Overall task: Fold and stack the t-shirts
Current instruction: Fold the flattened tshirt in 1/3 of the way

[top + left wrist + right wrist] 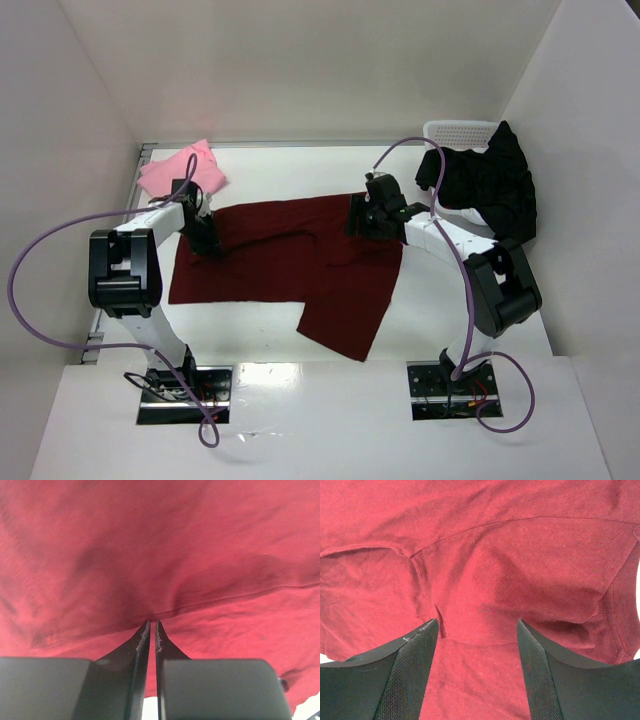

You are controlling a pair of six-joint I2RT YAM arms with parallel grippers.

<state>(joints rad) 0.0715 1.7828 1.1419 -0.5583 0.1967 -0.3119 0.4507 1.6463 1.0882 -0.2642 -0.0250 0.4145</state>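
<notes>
— Where's the maroon t-shirt (290, 260)?

— Flat on the middle of the table (300, 175), spread left to right between the two arms. One part of it runs out toward the near side, right of centre.

— And the left gripper (153, 625)?

— Down on the left part of that shirt. Its fingers (142, 640) are pressed almost together, with only a sliver between them. The red cloth puckers up right at the tips, so it's clamped on a small fold of the maroon t-shirt.

— The other one?

— The right gripper (477, 627) is over the far right part of the same shirt, near a sleeve seam. Its jaws are spread wide with plain cloth showing between them. It's grasping nothing.

— What about the rest of the shirts?

— The pink t-shirt (180, 170) is bunched in the far left corner, just beyond the left arm and apart from the maroon one. The black t-shirt (495, 185) is draped over the white basket (458, 130) at the far right, hanging down its near side.
</notes>
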